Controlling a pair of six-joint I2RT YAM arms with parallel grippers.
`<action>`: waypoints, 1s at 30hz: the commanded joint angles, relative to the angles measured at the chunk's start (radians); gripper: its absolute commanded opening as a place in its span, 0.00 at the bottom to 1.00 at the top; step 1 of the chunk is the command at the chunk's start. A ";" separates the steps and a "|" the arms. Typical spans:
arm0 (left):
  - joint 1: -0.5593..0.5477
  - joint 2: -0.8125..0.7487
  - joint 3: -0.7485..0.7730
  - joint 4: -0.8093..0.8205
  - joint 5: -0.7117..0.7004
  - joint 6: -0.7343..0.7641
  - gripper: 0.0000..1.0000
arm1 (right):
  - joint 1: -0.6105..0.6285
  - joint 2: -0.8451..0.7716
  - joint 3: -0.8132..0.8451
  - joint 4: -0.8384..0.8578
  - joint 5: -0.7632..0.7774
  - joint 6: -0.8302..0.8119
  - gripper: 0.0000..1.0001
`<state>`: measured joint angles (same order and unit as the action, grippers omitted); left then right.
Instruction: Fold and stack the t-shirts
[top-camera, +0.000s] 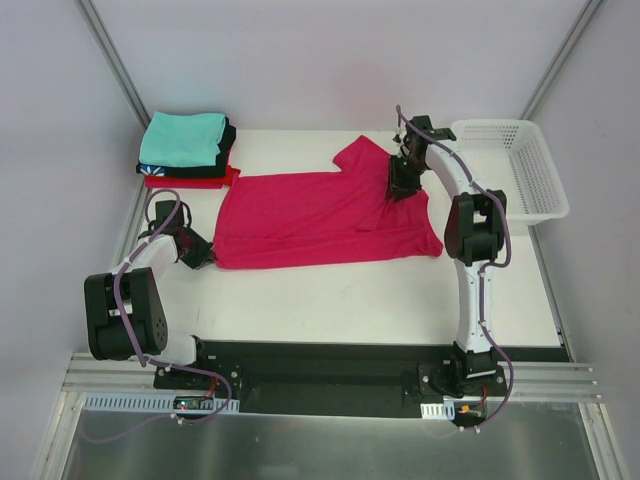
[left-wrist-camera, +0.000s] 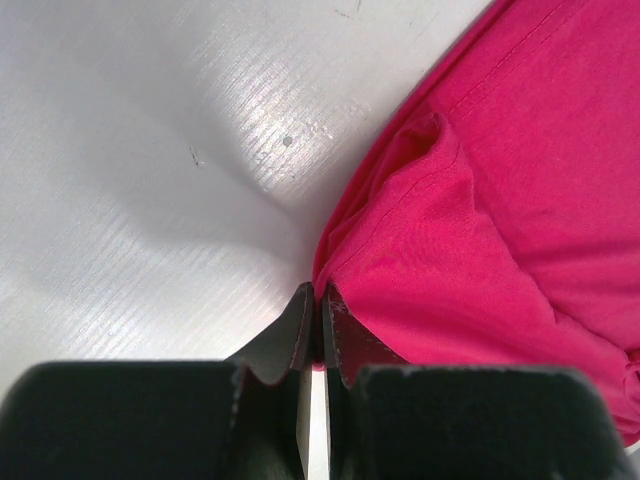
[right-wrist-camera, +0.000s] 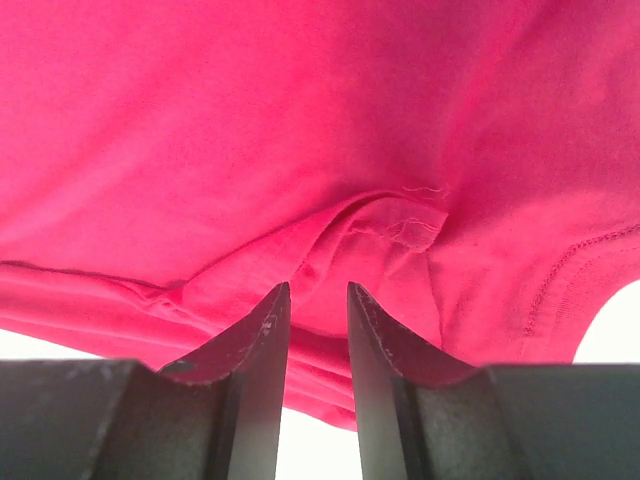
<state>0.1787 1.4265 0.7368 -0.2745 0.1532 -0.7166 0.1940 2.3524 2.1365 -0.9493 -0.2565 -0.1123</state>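
Your crimson-pink t-shirt (top-camera: 310, 215) lies spread on the bench (top-camera: 350, 310), just to the left of the white mesh basket (top-camera: 540, 190) in the overhead view. It lies sideways, with one short sleeve pointing to the back edge on the side nearer the basket. The cloth is mostly flat, with soft wrinkles along the near hem and a darker, bunched patch at the end closest to the basket.

Your right claw (top-camera: 402, 185) sits on that basket-side end but isn't gripping the shirt. In the right wrist view its fingers stand a little apart, with pink fabric beneath them and nothing caught between the tips.

Your left claw (top-camera: 198, 250) is at the shirt's near corner farthest from the basket. It is clenched, its tips meeting the hem, and you cannot tell whether cloth is pinched.

Well away from the basket, beyond the shirt, the folded teal tee (top-camera: 182, 138) tops a black tee (top-camera: 226, 142) and a red tee (top-camera: 190, 182)
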 joint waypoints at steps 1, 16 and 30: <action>0.010 -0.003 0.004 -0.014 0.000 0.017 0.00 | 0.009 0.022 0.071 -0.020 -0.021 -0.018 0.33; 0.010 0.003 0.004 -0.012 -0.001 0.011 0.00 | 0.010 0.041 0.039 -0.011 -0.012 -0.017 0.35; 0.010 0.011 0.006 -0.012 -0.004 0.011 0.00 | 0.018 0.077 0.028 0.015 -0.035 0.011 0.38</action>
<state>0.1787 1.4296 0.7368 -0.2745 0.1532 -0.7166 0.2024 2.4256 2.1612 -0.9390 -0.2714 -0.1120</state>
